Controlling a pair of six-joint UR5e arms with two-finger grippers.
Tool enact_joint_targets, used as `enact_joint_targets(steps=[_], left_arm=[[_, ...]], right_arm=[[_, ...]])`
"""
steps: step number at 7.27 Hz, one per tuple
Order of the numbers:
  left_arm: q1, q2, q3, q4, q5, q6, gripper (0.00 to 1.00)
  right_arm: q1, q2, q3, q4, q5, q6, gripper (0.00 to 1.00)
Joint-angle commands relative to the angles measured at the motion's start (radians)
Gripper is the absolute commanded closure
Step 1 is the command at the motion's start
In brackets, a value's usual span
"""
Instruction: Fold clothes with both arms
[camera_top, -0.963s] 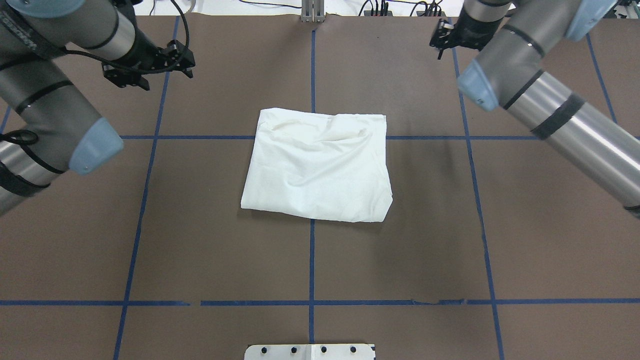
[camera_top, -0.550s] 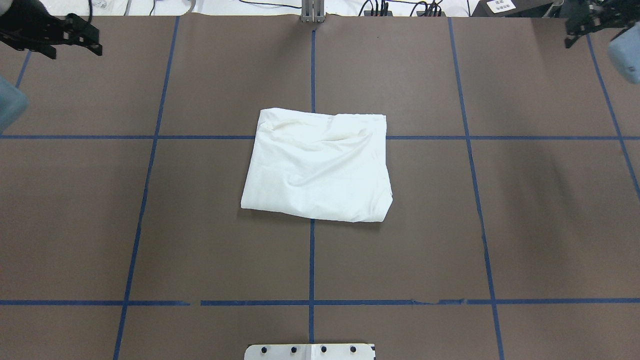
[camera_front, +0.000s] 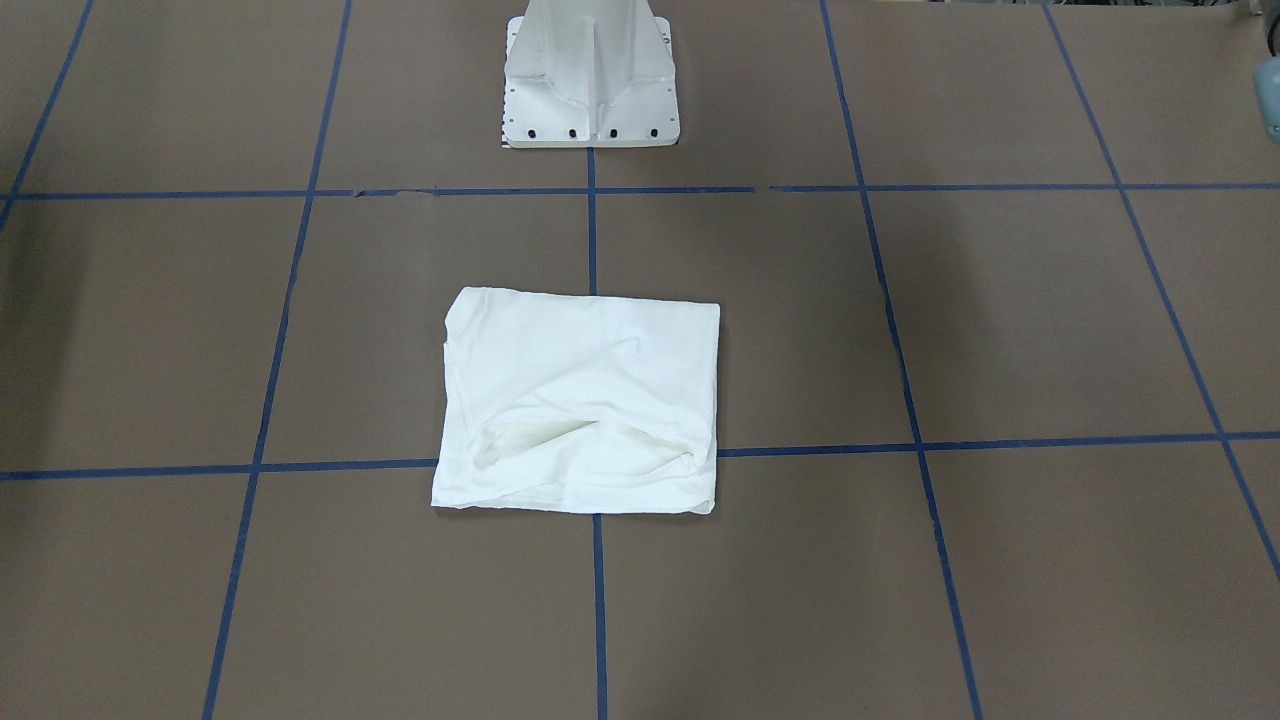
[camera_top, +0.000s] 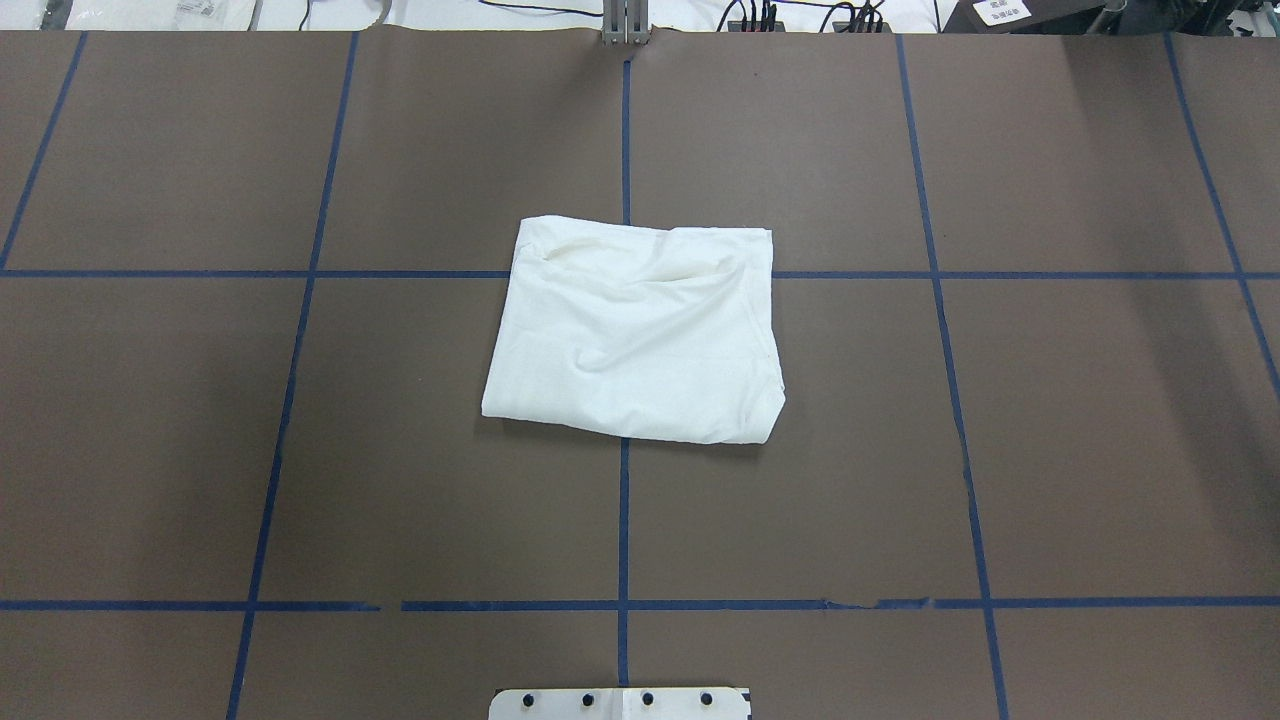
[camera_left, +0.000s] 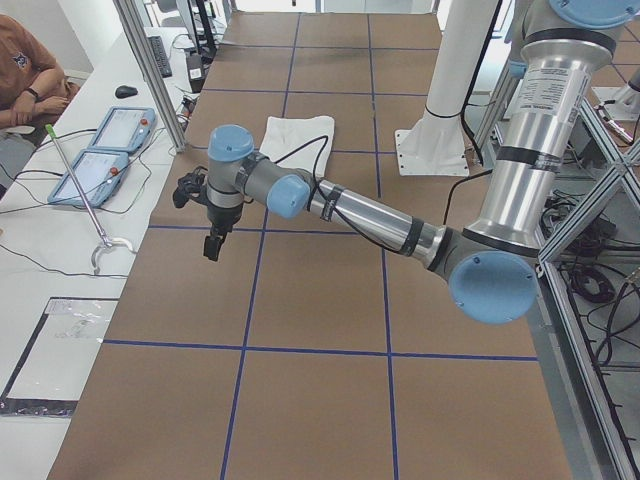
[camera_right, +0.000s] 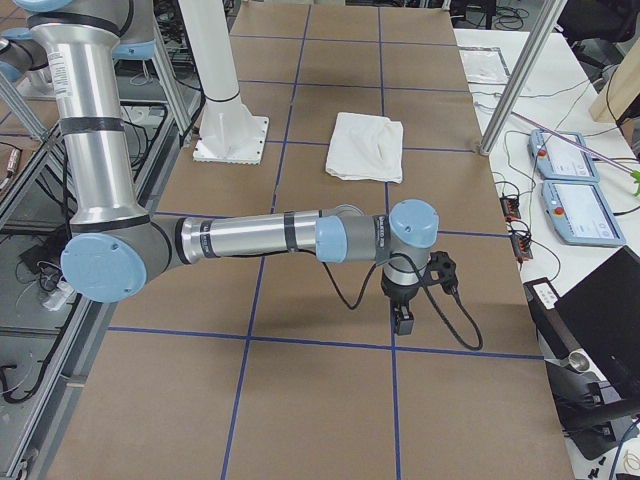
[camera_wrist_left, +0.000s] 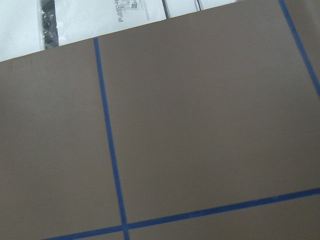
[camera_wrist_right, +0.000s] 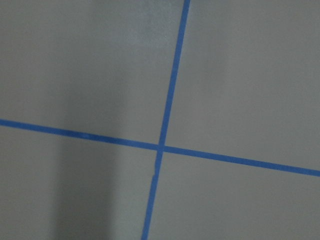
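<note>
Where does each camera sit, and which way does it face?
Front-facing: across the table, facing the robot, down on the folded white shirt; pedestal base shows, no gripper.
Overhead: behind the robot, forward and down on the shirt; only the base's edge shows.
Exterior left: at the table's end; left arm near, left gripper above bare table.
Exterior right: opposite end; right arm near, right gripper likewise.
Left wrist: down on blue tape lines; no fingers show.
Right wrist: the same.
Shared: both side views show shirt and base.
</note>
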Motion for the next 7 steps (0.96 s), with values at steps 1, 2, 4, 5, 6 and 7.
enact_joint_targets(steps=[1, 2, 4, 5, 6, 7], left_arm=[[-0.044, 0.140, 0.000, -0.028, -0.110, 0.055, 0.00], [-0.044, 0.136, 0.005, -0.062, -0.144, 0.017, 0.00], [-0.044, 0.180, 0.040, -0.186, -0.143, 0.023, 0.00], [-0.047, 0.168, 0.093, -0.188, -0.129, 0.021, 0.00], [-0.071, 0.167, 0.086, -0.176, -0.067, 0.023, 0.00], [-0.070, 0.165, 0.083, -0.124, -0.052, 0.024, 0.00]], right_arm=[[0.029, -0.121, 0.035, -0.009, 0.006, -0.080, 0.00], [0.029, -0.128, 0.062, -0.003, 0.019, -0.087, 0.00], [0.029, -0.144, 0.053, -0.003, 0.014, -0.081, 0.00], [0.031, -0.146, 0.064, -0.003, 0.014, -0.071, 0.00], [0.031, -0.137, 0.061, -0.003, 0.013, -0.071, 0.00], [0.029, -0.132, 0.061, -0.004, 0.014, -0.066, 0.00]])
